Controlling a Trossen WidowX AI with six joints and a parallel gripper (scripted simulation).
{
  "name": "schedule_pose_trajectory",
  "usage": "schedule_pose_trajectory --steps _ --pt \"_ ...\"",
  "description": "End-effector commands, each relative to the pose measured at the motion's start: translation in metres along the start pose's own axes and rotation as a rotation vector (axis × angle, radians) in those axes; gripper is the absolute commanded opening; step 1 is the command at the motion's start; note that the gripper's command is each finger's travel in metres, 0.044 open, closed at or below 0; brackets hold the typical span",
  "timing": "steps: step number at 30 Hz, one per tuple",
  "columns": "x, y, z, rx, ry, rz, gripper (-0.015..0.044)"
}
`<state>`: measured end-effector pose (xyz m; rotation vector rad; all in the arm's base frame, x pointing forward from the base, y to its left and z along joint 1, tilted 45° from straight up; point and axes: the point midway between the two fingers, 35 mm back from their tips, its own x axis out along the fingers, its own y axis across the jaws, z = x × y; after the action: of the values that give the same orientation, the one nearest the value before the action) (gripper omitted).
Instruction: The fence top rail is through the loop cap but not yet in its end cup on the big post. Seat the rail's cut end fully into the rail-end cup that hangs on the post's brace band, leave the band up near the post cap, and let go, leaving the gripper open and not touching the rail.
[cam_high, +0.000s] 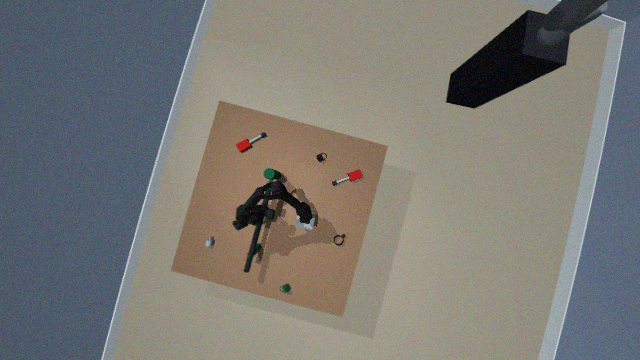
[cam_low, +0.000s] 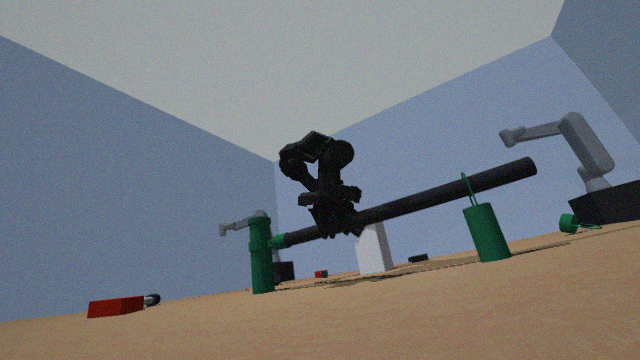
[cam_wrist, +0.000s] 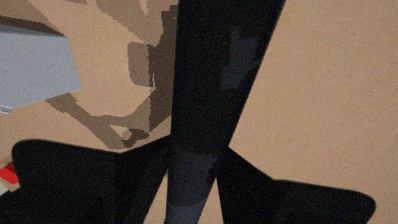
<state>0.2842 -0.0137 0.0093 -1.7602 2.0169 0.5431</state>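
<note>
The dark fence rail (cam_high: 252, 250) (cam_low: 425, 202) (cam_wrist: 215, 60) runs through the thin green loop (cam_low: 469, 187) above the short green post (cam_low: 487, 232). Its far end stands beyond the loop, and it slopes down to the green rail-end cup (cam_low: 280, 240). The rail's cut end meets the cup mouth and seems to be in it; how deep is hidden. The cup hangs on the brace band (cam_low: 259, 246), a little below the cap (cam_low: 259, 220) of the big green post (cam_high: 270, 174) (cam_low: 262, 272). My gripper (cam_low: 342, 227) (cam_wrist: 196, 141) is shut on the rail, nearer the cup than the loop.
The arm's pale base (cam_high: 305, 223) (cam_low: 374, 252) stands beside the rail. Red-ended tools (cam_high: 243, 145) (cam_high: 355, 175), a black ring (cam_high: 339, 240), a small black part (cam_high: 321, 157), a silvery part (cam_high: 209, 242) and a loose green cap (cam_high: 285, 288) (cam_low: 568, 223) lie around.
</note>
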Motion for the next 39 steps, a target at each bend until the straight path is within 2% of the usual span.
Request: schedule_pose_trajectory --steps 1,39 --pt "-0.005 -0.003 -0.002 0.000 0.005 -0.015 0.0000" --pt "-0.001 -0.003 -0.022 -0.001 0.002 0.002 0.0000"
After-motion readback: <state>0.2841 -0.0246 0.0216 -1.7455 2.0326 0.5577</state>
